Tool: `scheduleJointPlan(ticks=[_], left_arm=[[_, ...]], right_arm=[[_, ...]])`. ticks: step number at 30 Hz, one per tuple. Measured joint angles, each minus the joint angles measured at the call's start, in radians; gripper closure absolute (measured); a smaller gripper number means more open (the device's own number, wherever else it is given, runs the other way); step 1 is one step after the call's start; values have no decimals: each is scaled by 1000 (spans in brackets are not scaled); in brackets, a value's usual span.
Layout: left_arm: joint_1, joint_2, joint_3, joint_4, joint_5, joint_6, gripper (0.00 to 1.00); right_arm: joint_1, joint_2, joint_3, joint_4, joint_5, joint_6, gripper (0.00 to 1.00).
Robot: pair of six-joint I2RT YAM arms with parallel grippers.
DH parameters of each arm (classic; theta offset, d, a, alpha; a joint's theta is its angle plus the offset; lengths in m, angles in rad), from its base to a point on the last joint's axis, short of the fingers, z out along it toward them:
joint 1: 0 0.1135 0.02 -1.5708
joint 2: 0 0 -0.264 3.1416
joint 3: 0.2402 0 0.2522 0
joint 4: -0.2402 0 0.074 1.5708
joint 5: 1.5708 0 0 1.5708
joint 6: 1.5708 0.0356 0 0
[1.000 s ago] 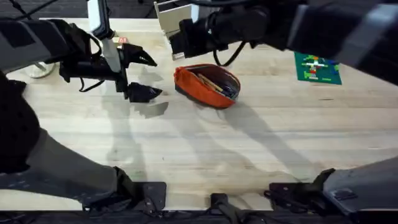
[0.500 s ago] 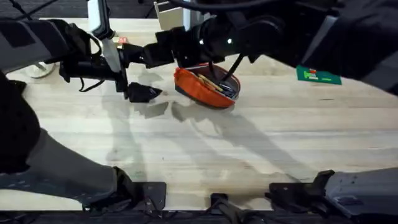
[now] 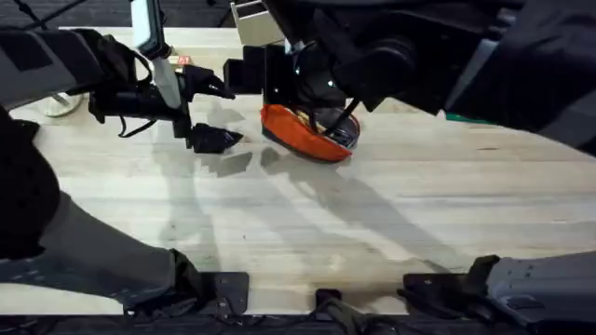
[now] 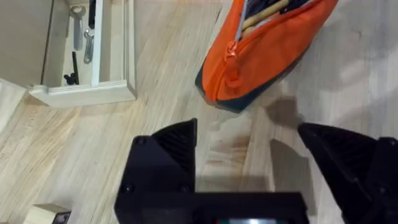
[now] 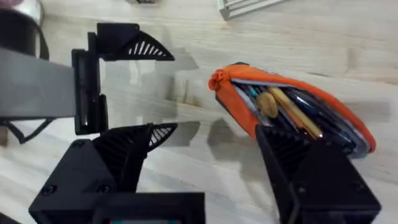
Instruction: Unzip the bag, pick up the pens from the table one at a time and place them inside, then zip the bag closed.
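Jaws: we record both sets wide apart, gripping nothing. Left gripper hangs low over the table, just left of the bag. Right gripper hovers over the bag's left end. Bag: orange, unzipped, lying far-centre on the table; pens visible inside, one yellowish-tan among darker ones.

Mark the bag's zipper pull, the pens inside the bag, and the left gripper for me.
zipper pull (image 4: 231, 57), left wrist view, on the orange tab at the bag's (image 4: 273, 46) end.
pens (image 5: 292, 113), right wrist view, on the tan pen's shaft.
left gripper (image 3: 212, 112), overhead view, midway between its open fingertips.
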Motion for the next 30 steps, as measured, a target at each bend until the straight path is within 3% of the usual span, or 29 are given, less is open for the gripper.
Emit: scheduleJointPlan(ticks=[21, 30], left_arm=[[0, 0, 0, 0, 0, 0, 7], [0, 0, 0, 0, 0, 0, 8]], right_arm=[[0, -17, 0, -19, 16, 51, 4], [0, -17, 0, -78, 51, 141, 4]])
